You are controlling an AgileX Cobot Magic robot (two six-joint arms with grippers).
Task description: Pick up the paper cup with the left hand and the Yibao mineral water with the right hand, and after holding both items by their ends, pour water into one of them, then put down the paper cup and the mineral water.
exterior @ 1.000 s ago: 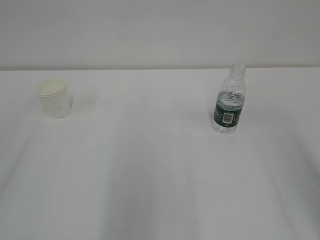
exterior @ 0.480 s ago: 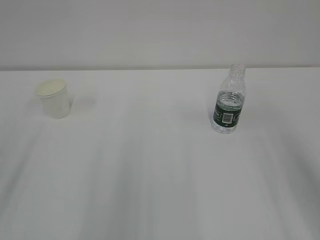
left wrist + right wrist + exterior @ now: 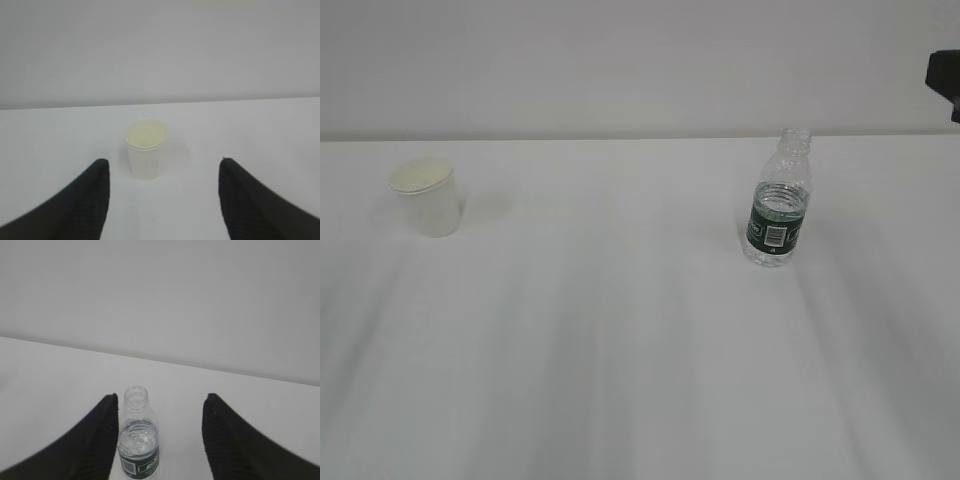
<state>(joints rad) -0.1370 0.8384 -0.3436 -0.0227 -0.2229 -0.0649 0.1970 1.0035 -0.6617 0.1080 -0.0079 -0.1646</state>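
A: Where are the items standing?
B: Paper cup [image 3: 425,195] upright far left on the surface [image 3: 620,330]; Yibao mineral water [image 3: 778,200] upright right, well apart.
A: Fingers?
B: Left fingers [image 3: 75,200] and right fingers [image 3: 95,440] are standing apart, gripping nothing.

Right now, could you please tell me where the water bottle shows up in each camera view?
Exterior view: water bottle stands right of centre on the white table.
Left wrist view: not in it; only the paper cup shows.
Right wrist view: bottom, left of centre, close beside the left one of the dark fingers.
Shared landmark: the table's far edge against the wall.
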